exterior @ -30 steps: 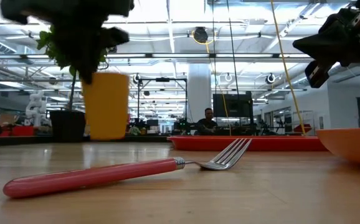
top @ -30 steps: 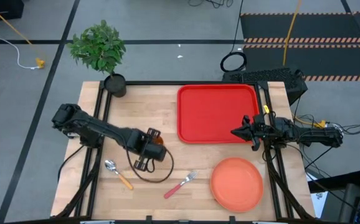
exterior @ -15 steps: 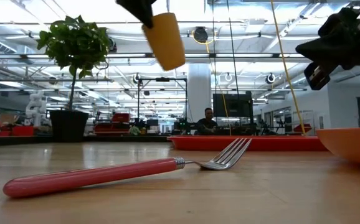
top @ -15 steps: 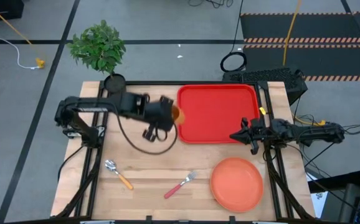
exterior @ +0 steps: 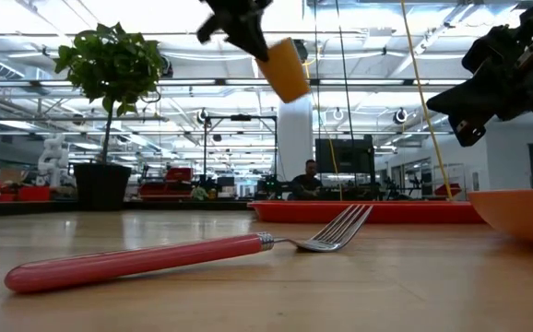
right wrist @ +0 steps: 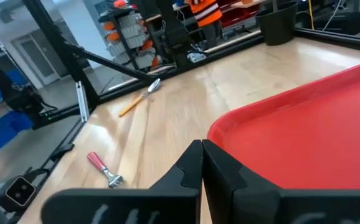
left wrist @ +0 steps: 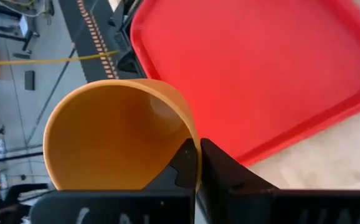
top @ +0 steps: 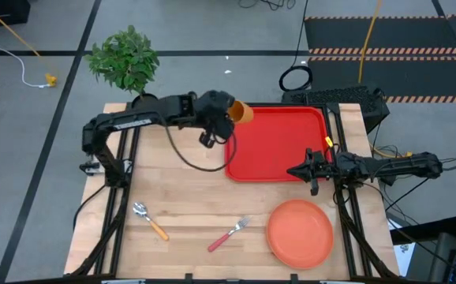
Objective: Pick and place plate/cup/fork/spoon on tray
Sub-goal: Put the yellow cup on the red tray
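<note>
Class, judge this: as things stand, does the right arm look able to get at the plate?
Probably yes. The right gripper, fingers shut and empty, hovers by the tray edge; the plate lies nearby on its side, nothing between them or on it.

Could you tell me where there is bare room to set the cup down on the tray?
The whole tray is bare; the left hand holds the cup over its far-left corner. Only the near-right rim is crowded, by the right hand.

left arm [top: 137, 120]: dark, black cable loop | right arm [top: 386, 167]: dark, yellow tag
</note>
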You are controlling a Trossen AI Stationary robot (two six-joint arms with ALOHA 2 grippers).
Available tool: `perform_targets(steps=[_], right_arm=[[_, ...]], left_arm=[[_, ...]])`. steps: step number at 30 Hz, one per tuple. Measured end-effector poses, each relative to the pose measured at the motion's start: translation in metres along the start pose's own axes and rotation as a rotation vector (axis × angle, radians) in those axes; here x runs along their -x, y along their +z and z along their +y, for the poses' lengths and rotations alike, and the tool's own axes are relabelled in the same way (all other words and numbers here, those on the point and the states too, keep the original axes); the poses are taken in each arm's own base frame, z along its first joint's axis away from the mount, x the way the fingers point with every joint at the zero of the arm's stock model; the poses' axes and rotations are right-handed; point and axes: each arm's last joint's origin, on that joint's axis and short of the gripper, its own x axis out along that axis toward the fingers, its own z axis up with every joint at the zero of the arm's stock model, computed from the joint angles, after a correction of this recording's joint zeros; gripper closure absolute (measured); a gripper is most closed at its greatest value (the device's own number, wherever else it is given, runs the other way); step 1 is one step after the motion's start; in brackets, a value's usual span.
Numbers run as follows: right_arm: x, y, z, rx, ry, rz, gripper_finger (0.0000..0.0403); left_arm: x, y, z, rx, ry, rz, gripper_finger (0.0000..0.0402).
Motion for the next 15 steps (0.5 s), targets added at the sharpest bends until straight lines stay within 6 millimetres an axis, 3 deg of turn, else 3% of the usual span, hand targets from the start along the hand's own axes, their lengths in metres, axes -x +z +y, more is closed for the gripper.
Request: perform_targets(steps=[8,15], right_arm=[[0.000,0.000,0.000,0.001,-0.005,0.004,0.0403],[-0.001,-0.001,0.000,-0.005,-0.008,0.011,0.0403]], left_arm=[[-0.058,-0.016,0.024,0.021,-0.052,0.087,0.0396],[-0.108,-0.038,0.024,0.064,-0.173,0.141,0.0396]])
